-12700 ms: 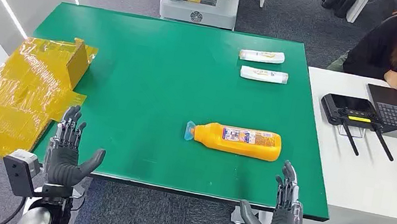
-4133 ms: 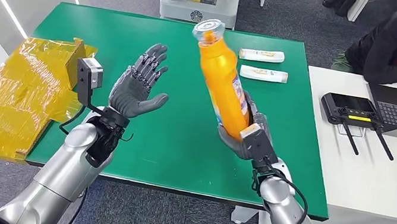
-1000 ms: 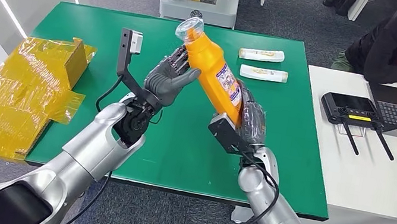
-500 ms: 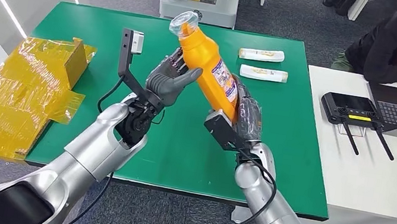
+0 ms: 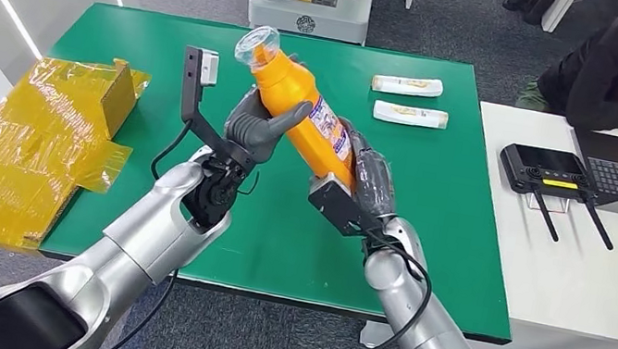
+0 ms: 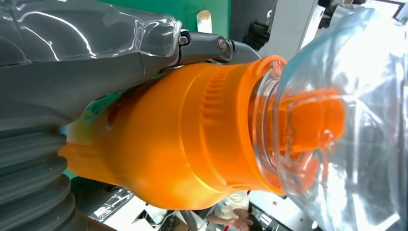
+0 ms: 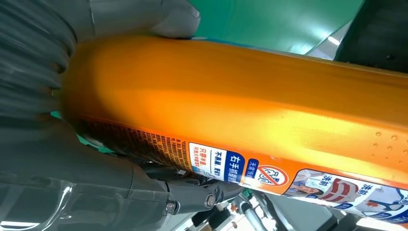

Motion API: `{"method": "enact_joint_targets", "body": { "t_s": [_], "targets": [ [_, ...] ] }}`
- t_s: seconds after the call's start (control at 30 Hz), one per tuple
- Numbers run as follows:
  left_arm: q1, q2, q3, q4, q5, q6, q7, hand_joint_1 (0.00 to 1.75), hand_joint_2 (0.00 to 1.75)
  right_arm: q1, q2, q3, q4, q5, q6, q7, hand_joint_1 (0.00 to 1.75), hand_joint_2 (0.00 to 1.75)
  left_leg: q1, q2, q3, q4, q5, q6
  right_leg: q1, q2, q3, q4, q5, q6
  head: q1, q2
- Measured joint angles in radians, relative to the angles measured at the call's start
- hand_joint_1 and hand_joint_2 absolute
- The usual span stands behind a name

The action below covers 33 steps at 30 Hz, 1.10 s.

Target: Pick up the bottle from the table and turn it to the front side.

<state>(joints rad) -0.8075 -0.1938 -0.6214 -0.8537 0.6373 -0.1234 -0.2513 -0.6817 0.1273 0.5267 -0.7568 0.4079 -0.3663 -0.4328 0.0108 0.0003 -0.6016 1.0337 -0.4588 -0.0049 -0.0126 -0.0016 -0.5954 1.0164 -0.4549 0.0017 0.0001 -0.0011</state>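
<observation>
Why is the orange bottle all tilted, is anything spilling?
Nothing is spilling. The bottle leans because both hands hold it above the table: the right hand at its base, the left hand near its neck.

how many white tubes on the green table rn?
2. Both lie at the far right of the green table, one behind the other: far white tube, near white tube. The raised orange bottle and arms could hide more.
</observation>
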Motion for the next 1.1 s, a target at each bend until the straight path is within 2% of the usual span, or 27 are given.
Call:
{"method": "enact_joint_targets", "body": {
  "t_s": [0.8, 1.1],
  "targets": [
    [0.002, 0.001, 0.000, 0.000, -0.022, 0.022, -0.011, 0.00, 1.75, 0.000, 0.003, 0.001, 0.000, 0.030, -0.020, 0.015, 1.75, 1.75, 0.000, 0.000, 0.000, 0.000, 0.000, 0.000, 0.000, 0.000, 0.000, 0.000, 0.000, 0.000, 0.000, 0.000],
    [0.002, -0.008, 0.005, 0.000, 0.013, 0.069, -0.012, 0.01, 1.75, 0.004, 0.002, 0.002, 0.000, 0.043, -0.046, 0.017, 1.75, 1.75, 0.000, 0.000, 0.000, 0.000, 0.000, 0.000, 0.000, 0.000, 0.000, 0.000, 0.000, 0.000, 0.000, 0.000]
  ]
}}
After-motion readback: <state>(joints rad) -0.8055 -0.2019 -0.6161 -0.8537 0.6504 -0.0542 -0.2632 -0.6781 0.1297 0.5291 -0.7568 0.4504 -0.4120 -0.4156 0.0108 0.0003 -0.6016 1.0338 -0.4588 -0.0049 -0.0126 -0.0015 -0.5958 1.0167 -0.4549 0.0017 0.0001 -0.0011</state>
